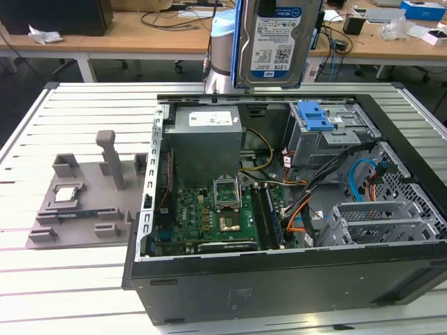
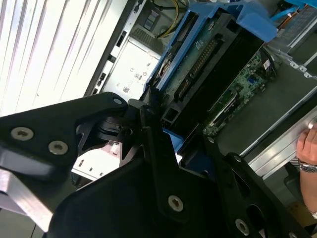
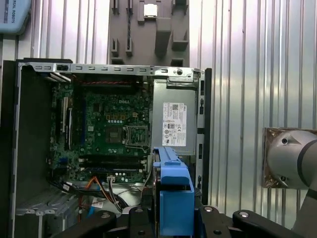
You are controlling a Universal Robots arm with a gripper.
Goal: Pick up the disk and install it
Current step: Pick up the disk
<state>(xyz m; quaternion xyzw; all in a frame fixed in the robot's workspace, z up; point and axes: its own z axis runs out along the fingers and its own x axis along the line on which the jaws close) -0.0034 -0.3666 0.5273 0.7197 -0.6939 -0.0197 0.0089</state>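
Note:
The disk (image 1: pixel 278 40), a silver-grey hard drive with a blue-and-white label and blue side rails, hangs upright high above the back of the open computer case (image 1: pixel 279 279). In both wrist views my gripper (image 2: pixel 166 136) is shut on it. Its black fingers (image 2: pixel 148 148) clamp the drive's blue carrier (image 3: pixel 176 198) from both sides. The drive's connector edge (image 2: pixel 198 69) points up toward my gripper. It hovers above the drive bay with the blue latch (image 1: pixel 318 115).
Inside the case are a grey power-supply box (image 1: pixel 206 132), a green motherboard (image 1: pixel 209 216) and loose cables (image 1: pixel 314 209). A grey fixture (image 1: pixel 84 195) holding a small CPU chip (image 1: pixel 66 194) lies on the slatted table at the exterior view's left. A person's hand (image 2: pixel 308 153) rests near the case.

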